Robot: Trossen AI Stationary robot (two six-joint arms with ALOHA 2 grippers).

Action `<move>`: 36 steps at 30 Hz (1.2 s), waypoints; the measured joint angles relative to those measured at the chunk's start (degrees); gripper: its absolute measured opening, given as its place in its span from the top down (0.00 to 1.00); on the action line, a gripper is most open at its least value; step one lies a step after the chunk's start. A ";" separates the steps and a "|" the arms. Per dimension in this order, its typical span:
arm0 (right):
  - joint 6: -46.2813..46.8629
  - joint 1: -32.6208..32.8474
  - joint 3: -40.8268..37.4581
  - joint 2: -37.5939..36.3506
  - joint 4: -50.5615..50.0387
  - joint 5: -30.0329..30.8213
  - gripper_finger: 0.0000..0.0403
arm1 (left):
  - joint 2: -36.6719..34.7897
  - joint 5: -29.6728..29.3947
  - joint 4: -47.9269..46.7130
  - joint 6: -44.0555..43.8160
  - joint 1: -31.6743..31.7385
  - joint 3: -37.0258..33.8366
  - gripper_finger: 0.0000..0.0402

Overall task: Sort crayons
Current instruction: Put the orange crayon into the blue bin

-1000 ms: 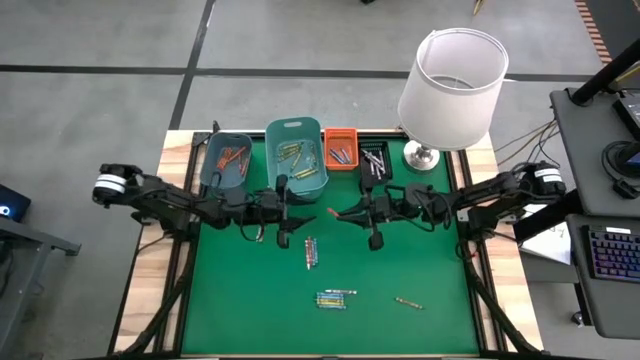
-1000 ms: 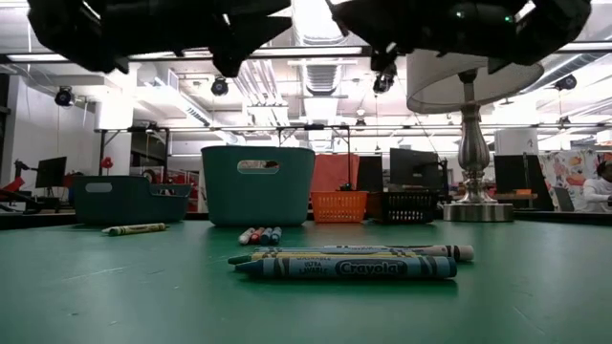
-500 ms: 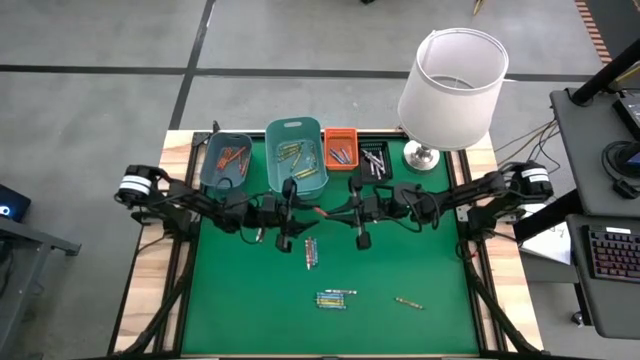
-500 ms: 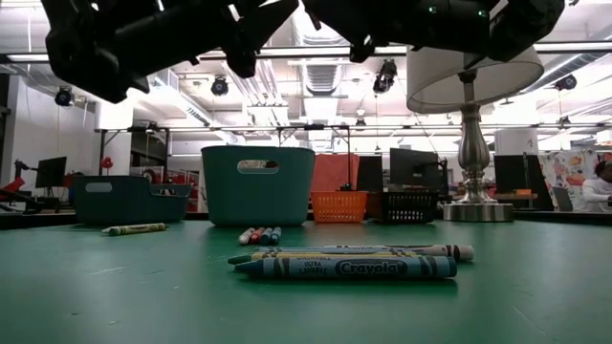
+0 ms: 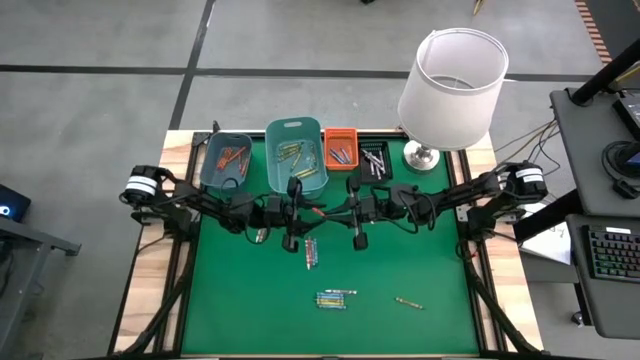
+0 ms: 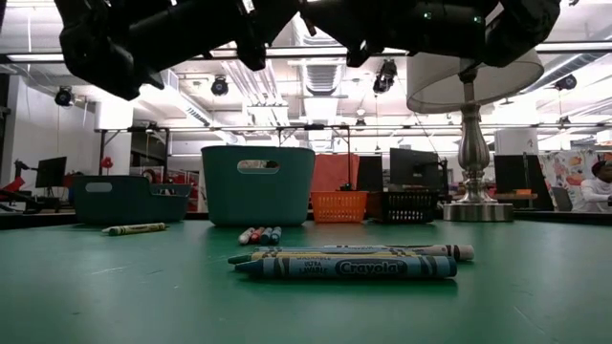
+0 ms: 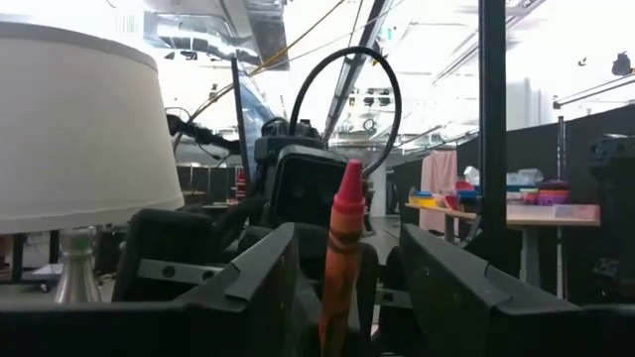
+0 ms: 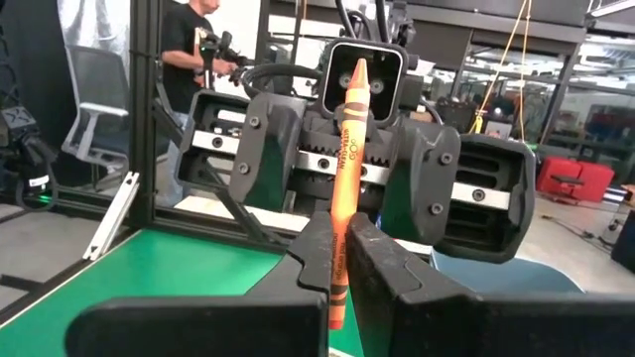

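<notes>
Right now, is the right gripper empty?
No: the right wrist view shows the right gripper shut on an orange crayon standing upright between its fingers.

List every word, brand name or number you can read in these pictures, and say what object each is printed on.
"Crayola": on the paper wrapper of the blue crayon lying nearest on the green table mat, low view.
Smaller print to the left of it on that wrapper: too blurred to read.
Black print along the orange crayon in the right gripper: too small to read.
Same orange crayon seen between the left gripper's fingers: no readable text.
</notes>
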 joint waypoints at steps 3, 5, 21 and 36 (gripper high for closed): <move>0.00 0.00 0.00 -0.13 -0.05 -0.02 0.97 | -0.02 -0.34 -0.08 0.50 0.00 -0.46 0.63; 0.00 0.00 0.00 -0.17 -0.03 -0.02 0.97 | -0.02 -0.39 -0.19 0.49 0.00 -0.46 0.67; 5.79 -0.53 1.38 -1.49 -4.25 0.05 0.83 | -2.38 -2.05 -0.86 0.30 0.13 -2.59 0.97; 13.18 -0.52 12.16 -9.50 -49.80 16.93 0.50 | -32.34 -38.43 -77.40 1.07 2.08 3.63 0.99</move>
